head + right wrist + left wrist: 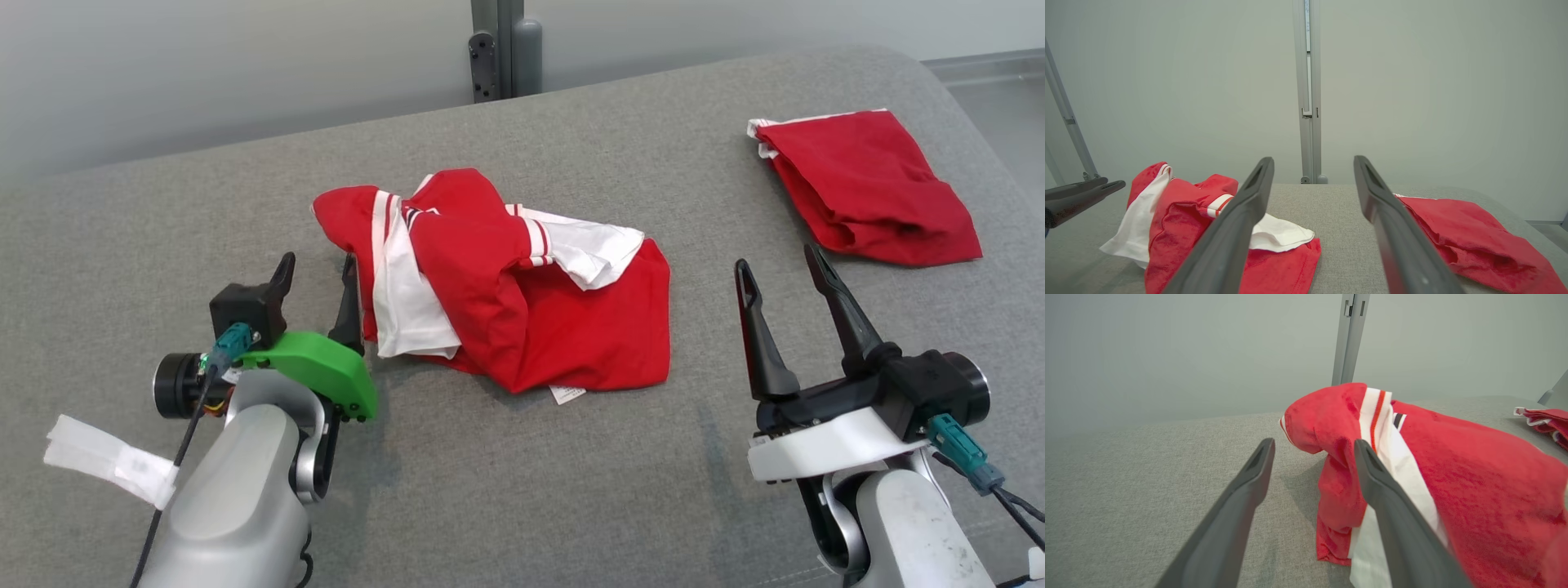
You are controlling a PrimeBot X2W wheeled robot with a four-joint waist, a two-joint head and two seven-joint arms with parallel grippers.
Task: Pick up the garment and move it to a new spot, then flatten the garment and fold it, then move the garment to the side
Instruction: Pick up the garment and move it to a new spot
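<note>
A crumpled red and white garment [506,286] lies in a heap at the middle of the grey padded table [571,490]. My left gripper [318,269] stands open right at the heap's left edge, its right finger against the cloth and nothing between its fingers. In the left wrist view the garment [1453,477] lies just right of the open left gripper [1314,447]. My right gripper [784,261] is open over bare table, to the right of the heap. The right wrist view has the garment [1184,220] at lower left of my right gripper [1314,161].
A second red garment [865,188], roughly folded, lies at the table's far right; it also shows as red cloth [1470,241] in the right wrist view. A grey post [502,49] stands behind the far edge. A white paper tag [106,457] hangs off my left arm.
</note>
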